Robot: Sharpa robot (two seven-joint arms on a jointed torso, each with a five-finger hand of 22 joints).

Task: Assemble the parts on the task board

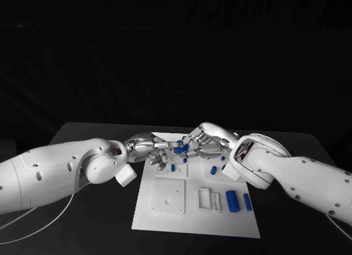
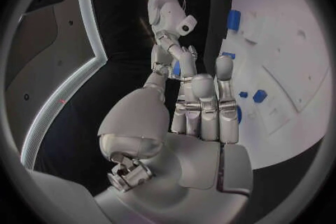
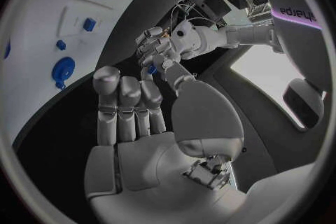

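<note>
Both hands meet above the task board's (image 1: 193, 212) far edge: the right hand (image 1: 203, 142) and left hand (image 1: 149, 149) each pinch the same small blue part (image 1: 181, 149); light, rigid, slippery, best gripped across its sides

A: Arms? Both white arms reach in from the sides; left hand (image 1: 148, 149) and right hand (image 1: 203, 142) meet fingertip to fingertip at the far end.

B: Hand state? Fingers (image 3: 151, 69) of both converge, possibly pinching something small between them; grip unclear.
</note>
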